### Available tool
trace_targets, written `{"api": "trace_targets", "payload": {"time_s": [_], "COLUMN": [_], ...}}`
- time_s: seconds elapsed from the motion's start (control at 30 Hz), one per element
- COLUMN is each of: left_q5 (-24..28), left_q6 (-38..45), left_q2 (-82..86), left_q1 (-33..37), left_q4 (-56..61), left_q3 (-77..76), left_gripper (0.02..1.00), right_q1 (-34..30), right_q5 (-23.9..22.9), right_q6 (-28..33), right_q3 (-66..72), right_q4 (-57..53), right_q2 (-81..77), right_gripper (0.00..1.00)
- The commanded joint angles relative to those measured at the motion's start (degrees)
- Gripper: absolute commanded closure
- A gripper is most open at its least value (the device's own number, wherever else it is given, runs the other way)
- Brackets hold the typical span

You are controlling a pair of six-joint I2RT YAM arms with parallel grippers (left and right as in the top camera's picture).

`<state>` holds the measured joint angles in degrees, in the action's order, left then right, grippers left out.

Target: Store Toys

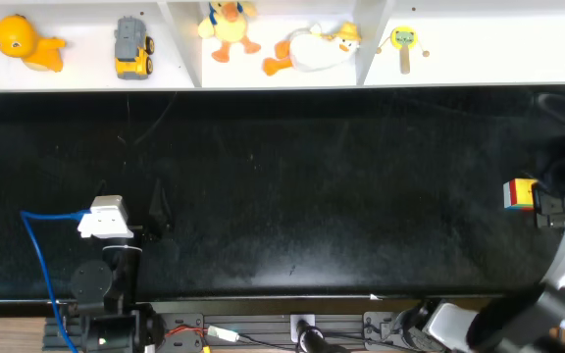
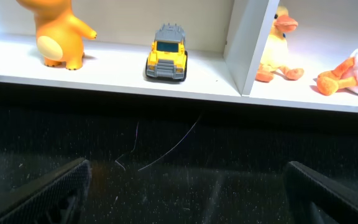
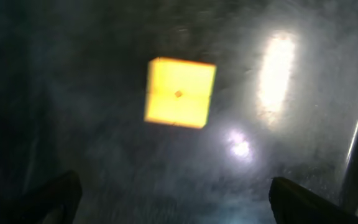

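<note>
Surface [image 1: 292, 196] wide open across the middle; a cube [image 1: 519, 194] sits at the right edge. Shelf [image 1: 282, 83] along the far side: two dividers [image 1: 184, 39] wall off three bays. Left bay: gap between orange toy [image 1: 25, 41] and truck [image 1: 131, 47]. Middle bay crowded by a yellow duck [image 1: 229, 27] and a white duck [image 1: 314, 47].

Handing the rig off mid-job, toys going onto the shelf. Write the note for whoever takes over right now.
Left gripper: open, empty, over the black table, facing the shelf.
Right gripper: open, empty, above the coloured cube, not touching it.
Done: orange toy and yellow truck in the left compartment; yellow plush duck and white plush duck in the middle; small toy in the right.
Left: the cube sits near the table's right edge; grasp and shelve it.
</note>
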<state>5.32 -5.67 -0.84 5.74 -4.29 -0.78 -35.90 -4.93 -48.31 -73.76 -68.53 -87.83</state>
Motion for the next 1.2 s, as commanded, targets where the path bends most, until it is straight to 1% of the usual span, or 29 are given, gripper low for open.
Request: {"api": "trace_targets", "payload": {"time_s": [0.03, 0.17, 0.3, 0.53, 0.83, 1.0, 1.07, 1.2], "left_q5": [-0.3, -0.3, -0.3, -0.3, -0.3, -0.3, -0.3, -0.3], "left_q6": [-0.6, -0.6, -0.6, -0.6, -0.6, -0.6, -0.6, -0.6], "left_q2": [0.7, 0.7, 0.7, 0.7, 0.7, 0.7, 0.7, 0.7], "left_q1": [0.2, 0.2, 0.2, 0.2, 0.2, 0.2, 0.2, 0.2], "left_q4": [0.1, 0.1, 0.1, 0.1, 0.1, 0.1, 0.1, 0.1], "left_q3": [0.3, 0.3, 0.3, 0.3, 0.3, 0.3, 0.3, 0.3], "left_gripper": [0.02, 0.02, 0.023, 0.02, 0.02, 0.02, 0.02, 0.02], "right_q1": [-1.8, -1.9, -1.9, -2.0, -1.9, -1.9, -1.9, -1.9], "right_q5": [0.8, 0.2, -2.4, -4.5, -5.1, -5.5, -5.7, -5.7], "right_q6": [-2.5, -2.3, -1.7, 0.3, 0.8, 1.2, 1.2, 1.7], "right_q3": [-0.2, -0.2, -0.2, -0.2, -0.2, -0.2, 0.0, 0.7], "right_q4": [1.4, 3.4, 4.9, 6.1, 8.3, 9.1, 9.5, 10.8], "right_q2": [-4.7, -8.4, -10.6, -14.3, -18.5, -19.6, -19.8, -19.8], "right_gripper": [0.003, 0.007, 0.005, 0.003, 0.001, 0.082, 0.137, 0.215]}}
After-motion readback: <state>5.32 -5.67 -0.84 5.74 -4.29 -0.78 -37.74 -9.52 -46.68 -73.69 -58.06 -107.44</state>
